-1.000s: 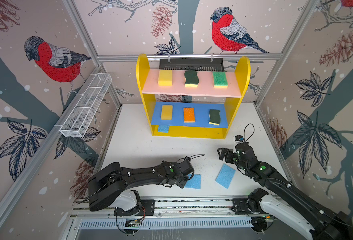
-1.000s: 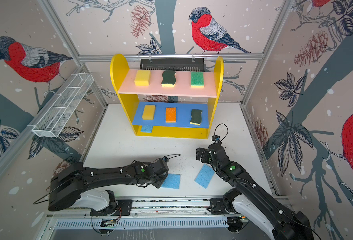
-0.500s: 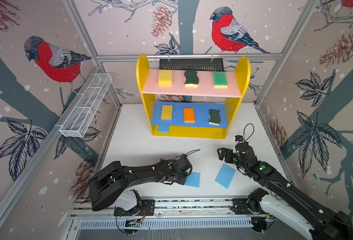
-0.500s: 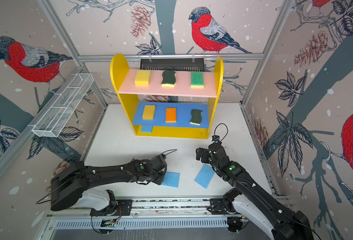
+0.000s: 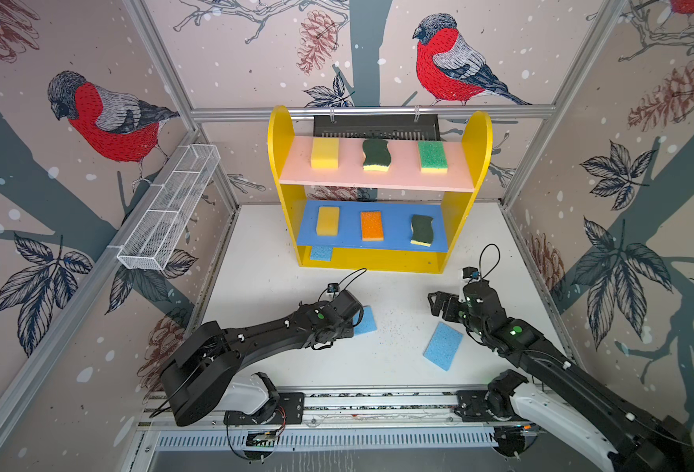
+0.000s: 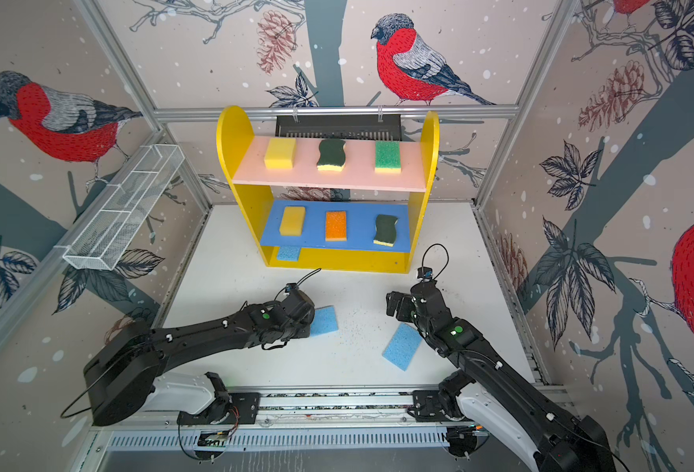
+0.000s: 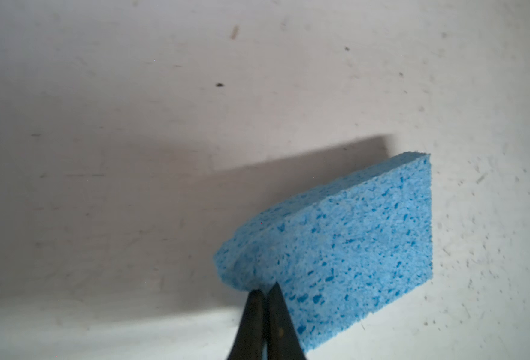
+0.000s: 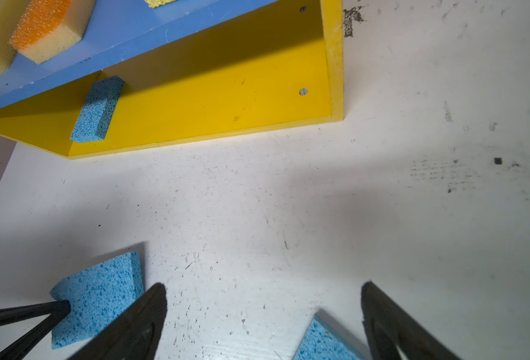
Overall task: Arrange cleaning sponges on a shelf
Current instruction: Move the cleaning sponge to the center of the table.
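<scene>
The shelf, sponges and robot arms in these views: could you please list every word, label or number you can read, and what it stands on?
No text can be read.
The shelf, the light-blue sponge shown close in the left wrist view and the bird-patterned walls bear no print.
Any marking on the small circuit board by the front rail is too small to read.

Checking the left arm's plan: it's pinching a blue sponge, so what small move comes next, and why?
Probably open the left gripper and let the sponge go: its jaws are shut on a corner of the blue sponge, bent up off the table.
</scene>
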